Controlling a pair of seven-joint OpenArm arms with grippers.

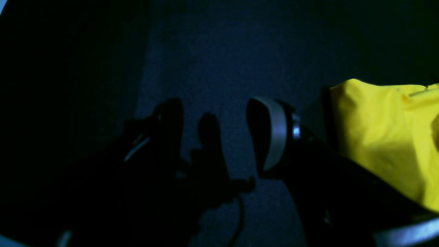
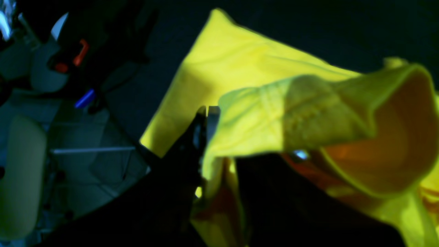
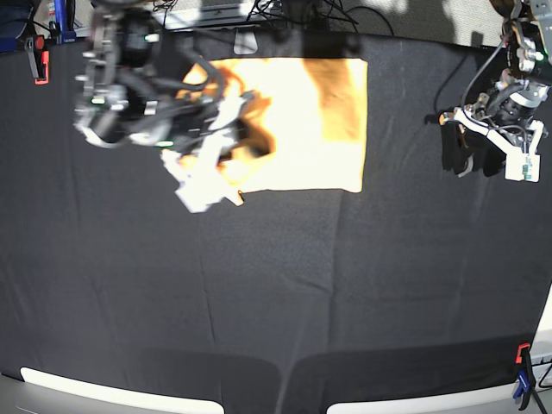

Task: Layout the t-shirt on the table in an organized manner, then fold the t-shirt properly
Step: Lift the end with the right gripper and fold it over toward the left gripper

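Base view: the t-shirt (image 3: 302, 121) sits at the far middle of the table (image 3: 276, 293), one edge lifted by the right arm.

So the shirt's mostly flat on the black cloth, but its side nearest the right gripper (image 3: 226, 129) is bunched up and raised, and that claw is pinched tight on the fabric; the right wrist view shows a yellow fold draped over the closed fingers (image 2: 202, 130). The left gripper (image 1: 219, 137) hangs well apart over bare cloth, jaws partly open, gripping nothing, with a bit of yellow shirt just beside it. There's a red clamp (image 3: 36, 59) at the far corner and another clamp (image 3: 523, 375) at the near corner.
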